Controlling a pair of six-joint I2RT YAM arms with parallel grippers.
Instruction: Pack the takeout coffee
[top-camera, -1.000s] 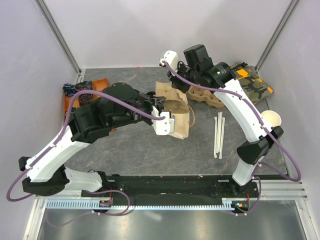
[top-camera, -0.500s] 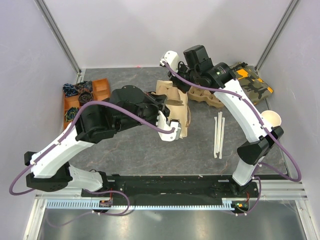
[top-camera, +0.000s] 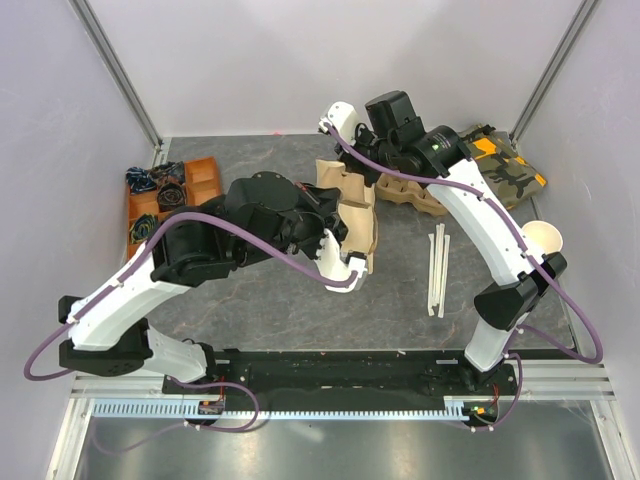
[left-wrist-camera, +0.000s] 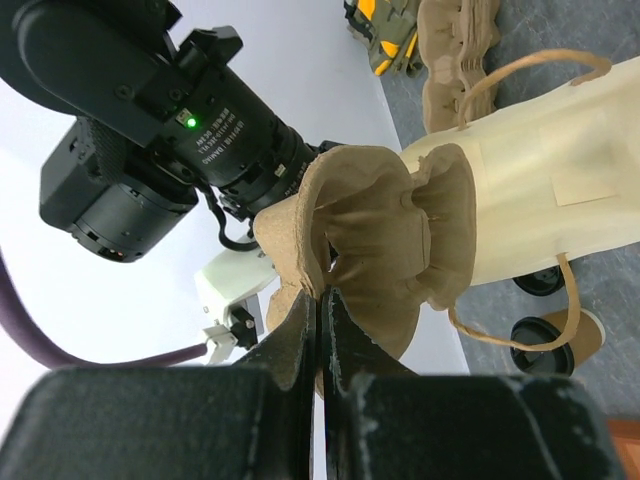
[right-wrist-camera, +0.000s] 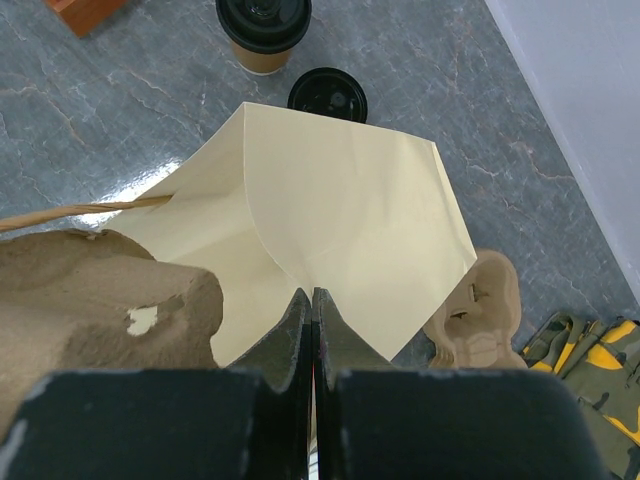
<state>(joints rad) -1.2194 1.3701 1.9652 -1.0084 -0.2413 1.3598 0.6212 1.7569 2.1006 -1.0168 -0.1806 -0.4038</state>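
At the paper bag (top-camera: 364, 218) in the middle of the table (top-camera: 400, 300), both my arms come together. My left gripper (left-wrist-camera: 318, 297) is pinched tight on the brown rim of a pulp cup carrier. Moulded pulp is between its fingers, and the black body of the right arm (left-wrist-camera: 180, 110) sits just behind that rim. My right gripper (right-wrist-camera: 312, 300) is clamped too, jaws together on a fold of the bag's pale side panel. The bag is held only by the right one.

The takeout coffee (right-wrist-camera: 263, 28) is outside the bag, upright on the table near it, with its black lid on. A loose black lid (right-wrist-camera: 327, 96) lies flat between that cup and the bag, just beside the bag's edge. From overhead I cannot see the cup, because my left arm (top-camera: 200, 250) covers that side of the bag.

On the bag's opposite side another pulp cup carrier (top-camera: 412, 195) sits close against it, with a camouflage cloth (top-camera: 505, 165) beyond. A few thin pale sticks (top-camera: 437, 268) lie well apart from the bag, and a stack of pale paper cups (top-camera: 545, 238) stands farther out. An orange tray (top-camera: 195, 178) sits well off on the coffee's side of the bag.
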